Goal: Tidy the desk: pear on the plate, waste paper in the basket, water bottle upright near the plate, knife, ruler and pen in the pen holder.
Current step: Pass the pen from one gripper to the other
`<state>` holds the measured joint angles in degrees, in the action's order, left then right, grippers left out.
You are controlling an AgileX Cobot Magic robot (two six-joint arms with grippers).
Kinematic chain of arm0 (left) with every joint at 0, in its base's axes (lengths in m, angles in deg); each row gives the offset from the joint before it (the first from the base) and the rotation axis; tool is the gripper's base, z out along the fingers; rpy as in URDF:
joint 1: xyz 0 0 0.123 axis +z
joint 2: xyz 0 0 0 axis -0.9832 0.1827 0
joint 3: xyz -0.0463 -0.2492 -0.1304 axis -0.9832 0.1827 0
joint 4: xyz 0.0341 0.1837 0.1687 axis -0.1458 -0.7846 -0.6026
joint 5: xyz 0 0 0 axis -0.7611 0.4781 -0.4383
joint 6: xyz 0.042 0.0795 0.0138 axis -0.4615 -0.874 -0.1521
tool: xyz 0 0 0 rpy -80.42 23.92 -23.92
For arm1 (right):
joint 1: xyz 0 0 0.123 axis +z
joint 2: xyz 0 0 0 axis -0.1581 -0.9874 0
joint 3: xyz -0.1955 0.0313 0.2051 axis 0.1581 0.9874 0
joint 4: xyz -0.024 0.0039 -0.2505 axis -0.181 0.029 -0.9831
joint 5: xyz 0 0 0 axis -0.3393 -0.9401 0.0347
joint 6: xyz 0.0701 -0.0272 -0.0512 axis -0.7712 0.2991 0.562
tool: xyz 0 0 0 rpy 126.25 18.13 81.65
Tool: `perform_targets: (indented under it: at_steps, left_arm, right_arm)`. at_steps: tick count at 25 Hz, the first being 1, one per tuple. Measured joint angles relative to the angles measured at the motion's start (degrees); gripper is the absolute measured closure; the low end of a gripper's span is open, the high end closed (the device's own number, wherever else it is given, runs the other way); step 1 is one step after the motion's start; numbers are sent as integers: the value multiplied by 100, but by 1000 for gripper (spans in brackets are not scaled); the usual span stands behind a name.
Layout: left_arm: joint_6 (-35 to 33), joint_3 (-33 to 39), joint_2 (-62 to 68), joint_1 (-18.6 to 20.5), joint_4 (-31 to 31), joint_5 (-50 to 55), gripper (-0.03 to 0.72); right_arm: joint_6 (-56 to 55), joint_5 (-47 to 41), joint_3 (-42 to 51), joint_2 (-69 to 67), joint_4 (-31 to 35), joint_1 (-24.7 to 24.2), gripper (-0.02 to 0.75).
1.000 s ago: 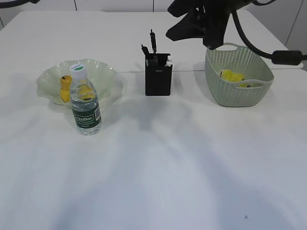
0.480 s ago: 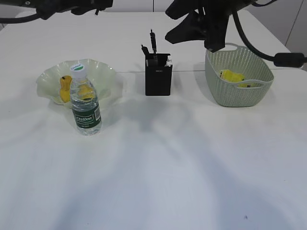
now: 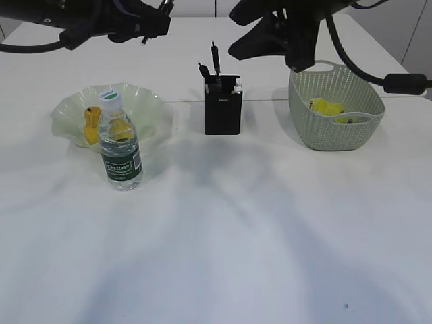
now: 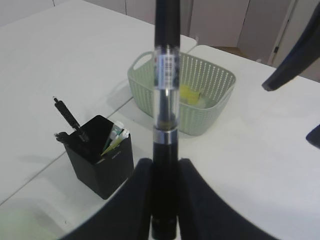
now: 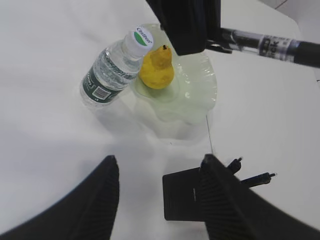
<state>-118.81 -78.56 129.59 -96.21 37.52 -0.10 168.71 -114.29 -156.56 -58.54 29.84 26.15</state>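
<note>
My left gripper (image 4: 165, 170) is shut on a black-and-clear pen (image 4: 165, 100), held high above the desk (image 3: 223, 236) left of the black pen holder (image 3: 223, 111). Two dark stems and a green-white piece stick out of the holder (image 4: 100, 155); I cannot tell knife or ruler among them. The yellow pear (image 5: 156, 70) lies on the green plate (image 5: 195, 95). The water bottle (image 3: 120, 152) stands upright in front of the plate (image 3: 145, 101). The yellow waste paper (image 3: 327, 106) lies in the basket (image 3: 335, 131). My right gripper (image 5: 159, 160) hangs open and empty over the holder (image 5: 182, 197).
Both arms hover over the back of the desk, the left arm (image 3: 115, 20) at the top left, the right arm (image 3: 277, 34) between holder and basket. A thin seam (image 3: 182, 101) runs across the tabletop behind the plate.
The left arm has come into view from the top left and moved right toward the pen holder, carrying the pen. The right arm has barely shifted.
</note>
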Motion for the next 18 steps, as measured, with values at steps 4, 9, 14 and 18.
perform_targets:
  at_steps: [4,9,14,18]
  left_arm:
    - [153,0,22,-29,-200,23,591]
    - [340,0,201,-102,-427,206,591]
    - [404,0,400,-120,-590,587,591]
    - [485,0,413,-127,-755,636,591]
  right_arm:
    - [294,-42,0,0,195,0,351]
    - [676,-137,0,0,317,0,351]
    - [1208,-207,0,0,395,0,351]
    - [1694,-221,0,0,395,0,351]
